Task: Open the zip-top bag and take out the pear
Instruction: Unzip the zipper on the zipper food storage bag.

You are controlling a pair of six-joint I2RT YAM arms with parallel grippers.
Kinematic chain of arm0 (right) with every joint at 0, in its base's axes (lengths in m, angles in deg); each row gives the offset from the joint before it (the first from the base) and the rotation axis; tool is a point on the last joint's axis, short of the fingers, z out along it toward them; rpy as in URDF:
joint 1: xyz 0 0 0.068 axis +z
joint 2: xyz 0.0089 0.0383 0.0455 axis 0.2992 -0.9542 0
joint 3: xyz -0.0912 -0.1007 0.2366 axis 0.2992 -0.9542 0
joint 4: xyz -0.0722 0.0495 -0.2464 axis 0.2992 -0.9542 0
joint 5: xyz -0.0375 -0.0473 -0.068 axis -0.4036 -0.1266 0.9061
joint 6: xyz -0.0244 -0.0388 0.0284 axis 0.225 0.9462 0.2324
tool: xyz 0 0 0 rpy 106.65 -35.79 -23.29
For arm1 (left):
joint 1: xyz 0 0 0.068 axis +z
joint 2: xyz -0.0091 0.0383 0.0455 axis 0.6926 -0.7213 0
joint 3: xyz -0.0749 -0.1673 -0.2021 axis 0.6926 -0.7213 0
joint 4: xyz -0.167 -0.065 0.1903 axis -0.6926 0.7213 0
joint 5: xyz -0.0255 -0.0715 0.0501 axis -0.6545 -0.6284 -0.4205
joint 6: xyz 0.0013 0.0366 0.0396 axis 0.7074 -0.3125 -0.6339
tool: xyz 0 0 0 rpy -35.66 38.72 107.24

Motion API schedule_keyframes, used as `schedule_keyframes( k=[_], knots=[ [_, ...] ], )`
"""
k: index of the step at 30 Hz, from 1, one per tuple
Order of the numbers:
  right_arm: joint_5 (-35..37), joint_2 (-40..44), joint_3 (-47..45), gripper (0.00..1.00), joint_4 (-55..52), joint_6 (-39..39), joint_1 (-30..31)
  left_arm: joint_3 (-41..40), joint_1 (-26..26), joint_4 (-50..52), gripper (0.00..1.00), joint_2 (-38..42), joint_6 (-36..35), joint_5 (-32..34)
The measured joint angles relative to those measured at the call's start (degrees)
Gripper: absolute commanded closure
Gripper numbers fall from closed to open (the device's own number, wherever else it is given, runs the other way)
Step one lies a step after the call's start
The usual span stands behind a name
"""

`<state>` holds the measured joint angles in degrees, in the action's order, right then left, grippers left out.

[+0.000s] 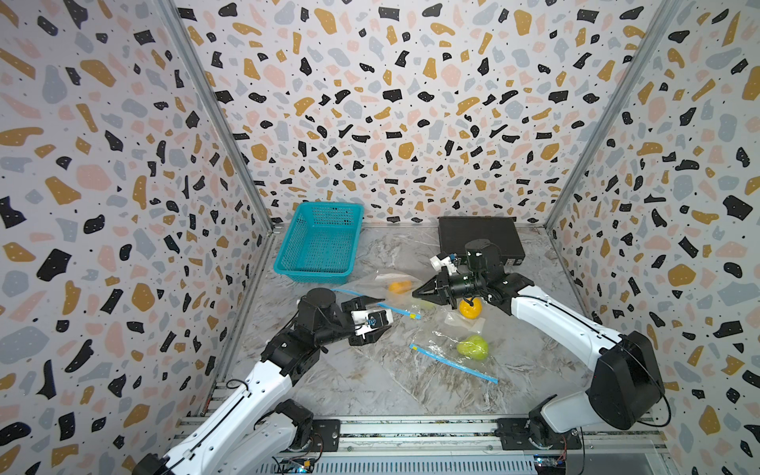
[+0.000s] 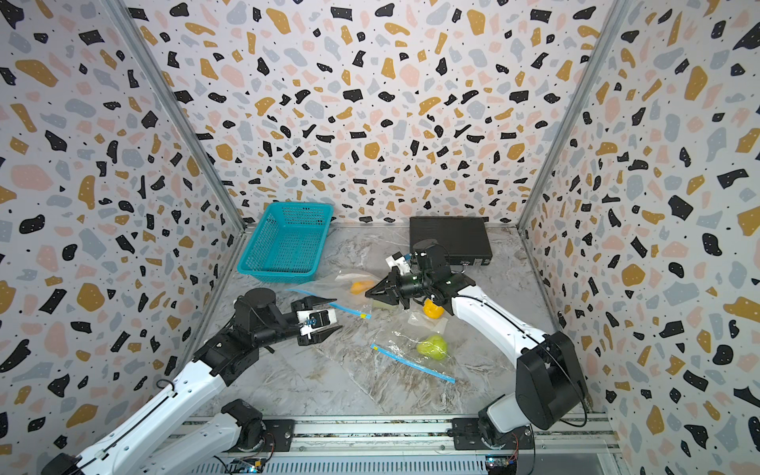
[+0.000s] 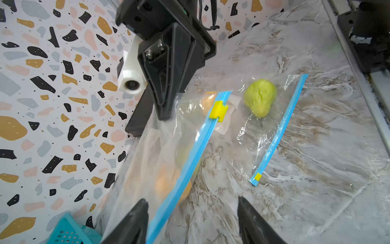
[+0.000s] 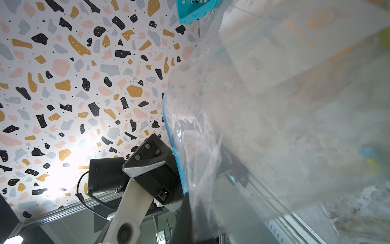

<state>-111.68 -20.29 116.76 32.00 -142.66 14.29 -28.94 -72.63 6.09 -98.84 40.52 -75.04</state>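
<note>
**Bimanual set-up for unzipping.** The right gripper (image 1: 416, 293), jaws together on the clear film of the rear bag (image 3: 147, 158), holds that side up off the worktop (image 1: 370, 390) to the right of the basket (image 1: 320, 242). This probably serves to stretch and present the blue zip strip (image 3: 190, 158). The left gripper (image 3: 192, 199), jaws apart, straddles the strip at the end away from the yellow slider (image 3: 219, 111), presumably to anchor it; no contact is evident. An orange fruit (image 1: 399, 286) shows inside this bag; a pale green shape beside it cannot be identified. The plainly visible pear (image 1: 473, 347) lies in the second bag (image 1: 432, 341), apparently closed, flat on the worktop towards the right edge, with neither gripper on it.
</note>
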Motion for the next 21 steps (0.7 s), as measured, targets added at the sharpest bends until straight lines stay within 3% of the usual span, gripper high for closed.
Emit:
schedule_keyframes(
  k=[3, 8, 14, 19, 21],
  knots=[
    [-0.46, 0.09, -0.02, 1.0, 0.0, -0.44, 0.0, 0.02, -0.24, -1.03, 0.57, -2.05, -1.73, 1.2],
    [-1.09, 1.05, -0.07, 1.0, 0.59, -1.66, 0.0, 1.42, -0.26, -1.07, 0.98, -6.16, -4.22, 2.4],
    [-2.23, 2.73, -0.24, 0.98, 3.85, -3.58, -0.13, 8.24, -0.57, 1.95, 1.0, -8.76, -4.07, 3.5],
    [-3.48, 2.89, -0.24, 0.76, 6.23, -4.48, -0.26, 12.68, -0.57, 5.09, 1.0, -8.66, -2.32, 4.74],
    [-4.2, 2.89, -0.17, 0.63, 6.6, -3.89, -0.81, 14.84, -0.57, 7.3, 1.0, -8.98, -1.16, 5.05]
  ],
)
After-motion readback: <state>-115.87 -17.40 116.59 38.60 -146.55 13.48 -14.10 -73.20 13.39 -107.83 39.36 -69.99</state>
